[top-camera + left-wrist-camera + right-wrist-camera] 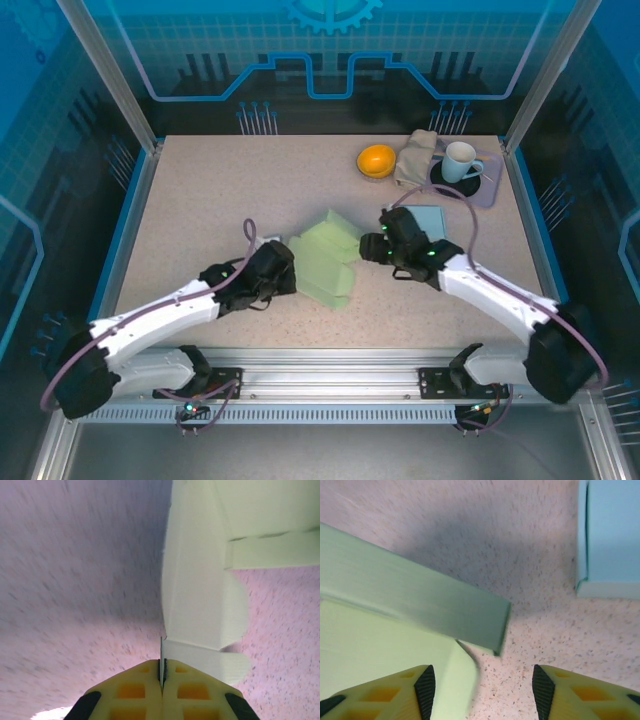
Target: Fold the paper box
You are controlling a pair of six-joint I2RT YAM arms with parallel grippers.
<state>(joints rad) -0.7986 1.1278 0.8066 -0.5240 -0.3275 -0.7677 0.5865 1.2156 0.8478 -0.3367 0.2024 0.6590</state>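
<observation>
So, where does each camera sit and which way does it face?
Top external: above and behind the arms, facing down on the table; both arms show, left gripper and right gripper at the paper box.
Left wrist: on that wrist, facing along its fingers, shut on the paper box's edge.
Right wrist: on that wrist, facing down between its open fingers at the paper box and a blue box.
All share the paper box.

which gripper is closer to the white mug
right. the right gripper is at the right side of the green paper box, nearer the arm bases and left of the mug; the left gripper pinches the box's left edge, farther away.
</observation>
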